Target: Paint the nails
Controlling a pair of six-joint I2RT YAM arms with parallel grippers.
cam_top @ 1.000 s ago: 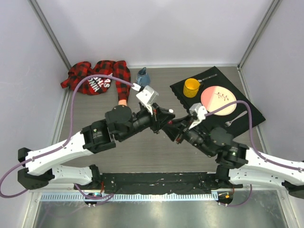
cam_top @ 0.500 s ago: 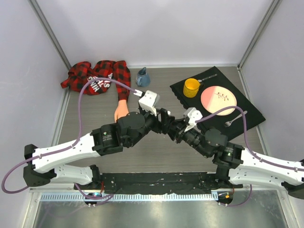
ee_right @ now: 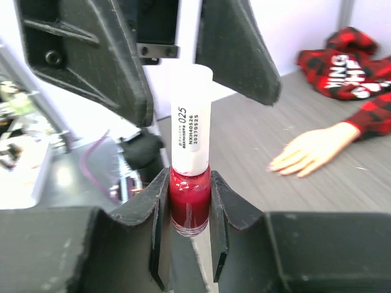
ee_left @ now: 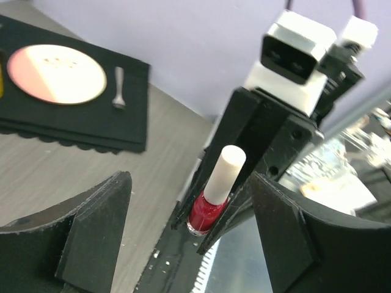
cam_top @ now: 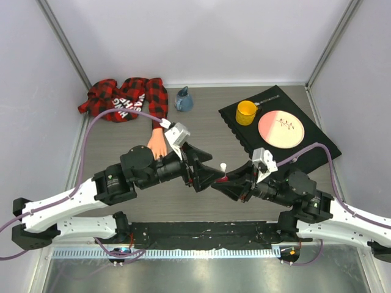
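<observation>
The peach mannequin hand (cam_top: 157, 144) lies palm down on the table, its plaid sleeve (cam_top: 125, 97) running to the back left. It also shows in the right wrist view, hand (ee_right: 313, 149), but its nails are too small to make out. My right gripper (cam_top: 228, 179) (ee_right: 190, 183) is shut on a small red polish bottle (ee_right: 190, 196) (ee_left: 208, 207) held upright over the table's near middle. The bottle's white cap (cam_top: 224, 166) is on. My left gripper (cam_top: 206, 173) (ee_left: 190, 183) is open, with its fingers (ee_right: 91, 55) on either side of the cap and apart from it.
A black mat (cam_top: 321, 145) at the back right carries a yellow cup (cam_top: 246, 112), a pink plate (cam_top: 280, 129) and a fork (cam_top: 302, 156). A blue-grey object (cam_top: 184, 99) stands by the sleeve. Pale walls close in the left, back and right.
My left gripper has opened off the cap. Both arms have shifted toward the near edge, which uncovers the mannequin hand. The bottle stays in the right gripper.
</observation>
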